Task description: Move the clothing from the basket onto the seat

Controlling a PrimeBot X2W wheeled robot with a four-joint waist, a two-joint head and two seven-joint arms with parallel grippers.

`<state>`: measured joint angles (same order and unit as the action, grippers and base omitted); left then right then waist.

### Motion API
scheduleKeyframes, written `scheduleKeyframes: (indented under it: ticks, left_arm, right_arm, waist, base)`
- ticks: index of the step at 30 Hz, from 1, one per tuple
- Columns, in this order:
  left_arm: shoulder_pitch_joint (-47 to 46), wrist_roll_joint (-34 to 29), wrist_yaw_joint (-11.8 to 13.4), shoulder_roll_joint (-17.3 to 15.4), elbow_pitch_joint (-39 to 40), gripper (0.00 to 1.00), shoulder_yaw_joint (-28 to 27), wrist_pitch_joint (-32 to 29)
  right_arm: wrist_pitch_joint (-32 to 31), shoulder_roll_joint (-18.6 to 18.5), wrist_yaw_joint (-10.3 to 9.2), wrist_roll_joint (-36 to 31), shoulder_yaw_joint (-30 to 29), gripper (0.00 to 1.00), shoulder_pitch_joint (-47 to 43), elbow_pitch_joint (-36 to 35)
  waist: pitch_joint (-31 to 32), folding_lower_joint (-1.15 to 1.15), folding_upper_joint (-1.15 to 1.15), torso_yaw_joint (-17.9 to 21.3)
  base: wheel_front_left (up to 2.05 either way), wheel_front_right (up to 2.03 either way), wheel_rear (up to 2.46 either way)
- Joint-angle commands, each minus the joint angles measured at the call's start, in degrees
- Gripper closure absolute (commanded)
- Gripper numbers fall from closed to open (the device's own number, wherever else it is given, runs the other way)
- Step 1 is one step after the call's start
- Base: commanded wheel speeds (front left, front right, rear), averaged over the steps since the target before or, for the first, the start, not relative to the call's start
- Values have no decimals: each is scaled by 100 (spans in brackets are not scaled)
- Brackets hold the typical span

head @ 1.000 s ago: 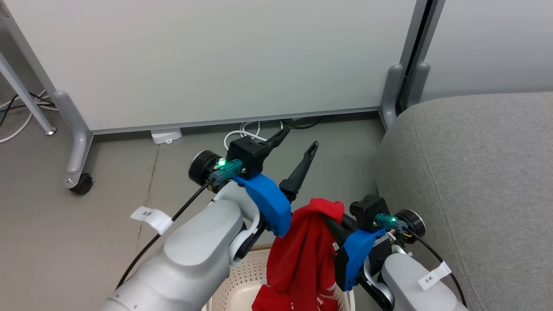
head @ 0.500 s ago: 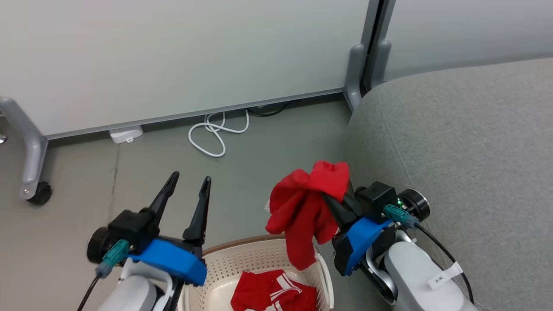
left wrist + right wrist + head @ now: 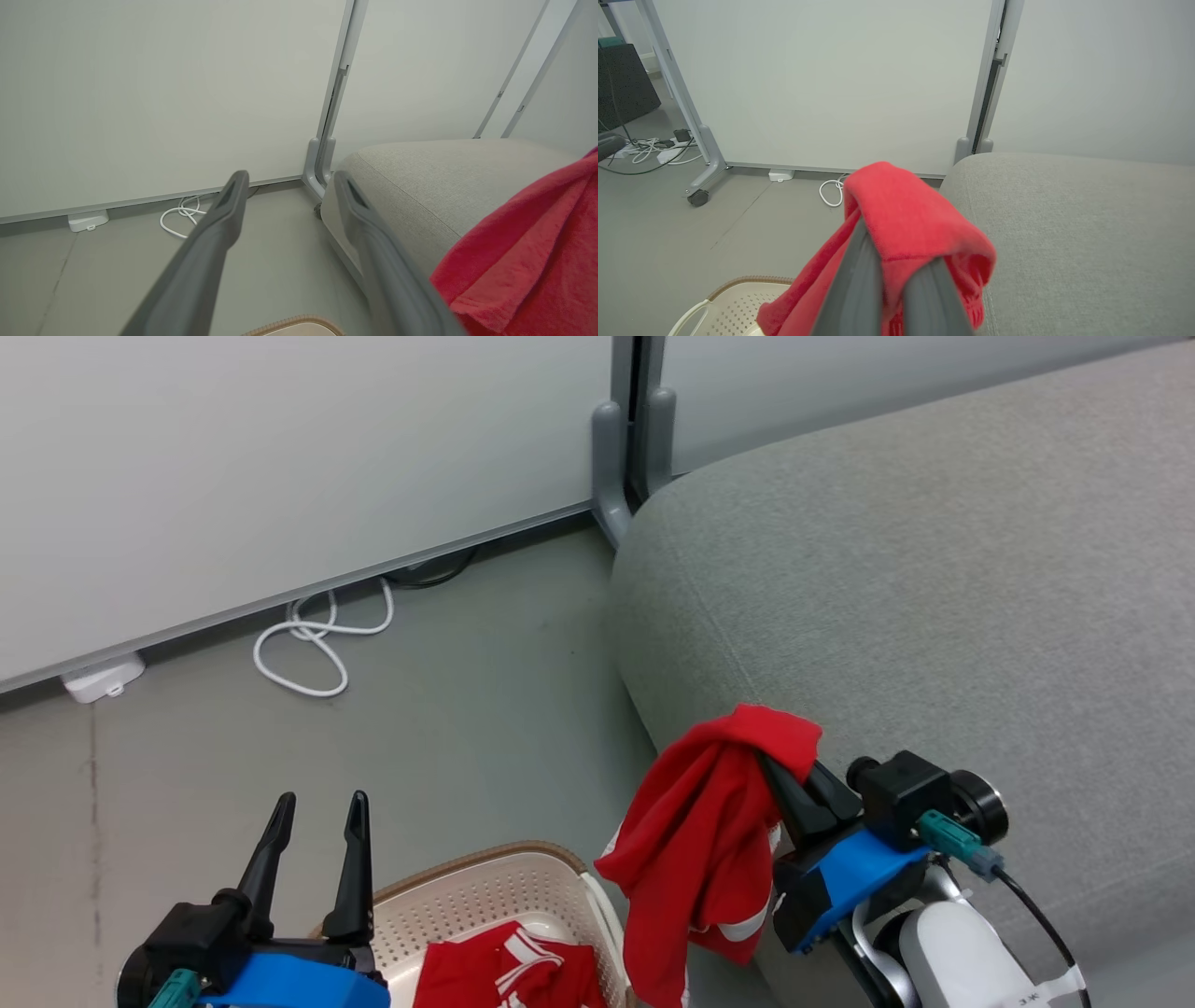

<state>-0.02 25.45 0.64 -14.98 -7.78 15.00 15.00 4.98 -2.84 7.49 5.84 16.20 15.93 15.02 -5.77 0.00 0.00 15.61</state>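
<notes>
Beside the basket (image 3: 448, 896), where one red garment (image 3: 509, 971) is seen lying, the left pincer (image 3: 321, 800) is held spread and empty. Just beyond, the held garment (image 3: 700, 831) is pinched by the right pincer (image 3: 773, 767) and hangs with its long axis pointing downward, beside the seat (image 3: 934, 616) edge. The carrying step is judged to be under way. Next, the held garment must be brought over the cushion and released.

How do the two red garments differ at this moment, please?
The held garment hangs from the shut right gripper beside the sofa; the other garment lies in the basket. The held garment drapes long; the other garment is crumpled low. Both are red with white stripes.
</notes>
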Motion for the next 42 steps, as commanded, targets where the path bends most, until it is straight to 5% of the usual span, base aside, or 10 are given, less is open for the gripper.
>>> scheduleKeyframes:
  ticks: [1,13,23,32,42]
  left_arm:
    - [62,-101,-102,35,-35,0,-115,26]
    - [-20,-504,-458,322,-282,0,-437,27]
    - [-188,-716,-660,433,-382,0,-469,27]
    - [-641,-863,-754,232,-207,0,-414,26]
    - [-1573,-996,-803,-169,295,0,-142,26]
  right_arm:
    - [-64,-8,1,-10,-93,100,-182,-211]
    - [-256,-8,1,14,-445,100,-706,-793]
    - [-260,-7,1,47,-629,100,-472,-794]
    - [-216,-126,1,-572,-1538,100,1251,-432]
    - [-222,-1161,2,-230,-2839,100,3551,359]
  waist:
    - [54,0,0,211]
    - [-1,0,0,796]
    - [-200,0,0,744]
    - [-1202,0,0,401]
    - [-2867,0,0,-202]
  base:
    - [0,0,0]
    - [0,0,0]
    - [0,0,0]
    - [0,0,0]
    - [0,0,0]
